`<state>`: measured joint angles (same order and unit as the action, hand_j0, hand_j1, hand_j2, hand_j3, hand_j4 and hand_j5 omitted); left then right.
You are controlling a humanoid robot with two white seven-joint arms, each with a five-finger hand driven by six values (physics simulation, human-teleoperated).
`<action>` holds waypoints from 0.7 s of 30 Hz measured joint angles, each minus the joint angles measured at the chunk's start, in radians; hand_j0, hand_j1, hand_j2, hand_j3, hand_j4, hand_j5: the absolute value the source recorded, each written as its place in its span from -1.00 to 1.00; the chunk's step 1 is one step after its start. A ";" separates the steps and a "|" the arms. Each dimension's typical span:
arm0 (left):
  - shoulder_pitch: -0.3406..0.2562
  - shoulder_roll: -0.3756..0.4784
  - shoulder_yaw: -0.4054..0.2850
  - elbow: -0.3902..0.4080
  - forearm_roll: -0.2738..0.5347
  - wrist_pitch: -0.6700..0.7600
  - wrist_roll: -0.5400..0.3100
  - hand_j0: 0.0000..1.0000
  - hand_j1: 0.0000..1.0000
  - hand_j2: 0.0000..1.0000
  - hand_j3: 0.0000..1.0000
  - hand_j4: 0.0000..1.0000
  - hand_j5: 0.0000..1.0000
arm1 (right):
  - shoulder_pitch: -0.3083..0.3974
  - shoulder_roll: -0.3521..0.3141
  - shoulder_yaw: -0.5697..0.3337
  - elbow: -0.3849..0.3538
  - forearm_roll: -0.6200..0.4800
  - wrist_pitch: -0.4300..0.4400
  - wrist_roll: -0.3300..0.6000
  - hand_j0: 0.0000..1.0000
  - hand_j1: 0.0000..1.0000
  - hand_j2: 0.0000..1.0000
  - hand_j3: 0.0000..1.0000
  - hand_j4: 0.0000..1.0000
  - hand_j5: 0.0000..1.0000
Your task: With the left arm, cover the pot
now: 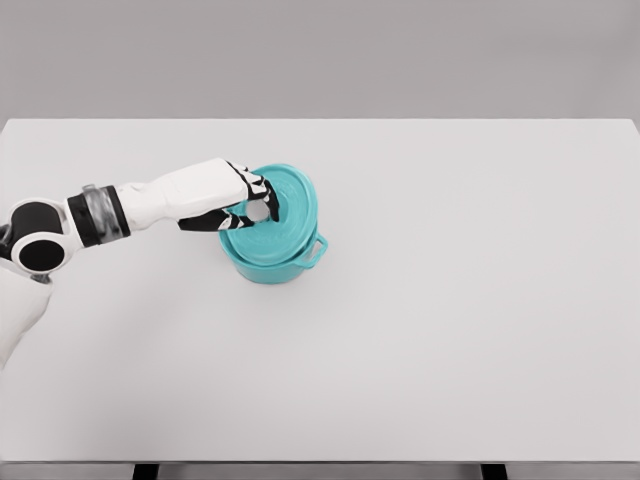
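A teal pot (275, 262) with a side handle (317, 248) stands left of the table's middle. A teal lid (282, 220) sits over the pot's mouth, tilted, its far edge raised. My left hand (256, 203) reaches in from the left with its fingers curled around the lid's knob, which shows plainly between them and the thumb. The white forearm stretches back to the left edge of the picture.
The white table (450, 300) fills the view, with its front edge near the picture's bottom and its far edge against a grey wall. The right arm does not show.
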<state>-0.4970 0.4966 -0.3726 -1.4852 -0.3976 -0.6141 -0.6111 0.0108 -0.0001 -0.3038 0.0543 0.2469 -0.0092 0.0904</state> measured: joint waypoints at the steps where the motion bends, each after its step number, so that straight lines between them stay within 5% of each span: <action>1: 0.000 0.000 0.000 0.000 0.000 0.000 0.000 0.01 0.01 0.01 0.01 0.01 0.01 | 0.002 0.000 0.000 0.000 0.000 0.000 0.000 1.00 1.00 1.00 1.00 1.00 1.00; 21: 0.000 0.000 -0.005 0.019 -0.022 0.001 0.000 0.40 0.40 0.40 0.40 0.40 0.40 | 0.002 0.000 0.000 0.000 0.000 0.000 0.000 1.00 1.00 1.00 1.00 1.00 1.00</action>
<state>-0.4970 0.4961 -0.3778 -1.4662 -0.4194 -0.6135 -0.6112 0.0123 -0.0001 -0.3038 0.0544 0.2469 -0.0092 0.0903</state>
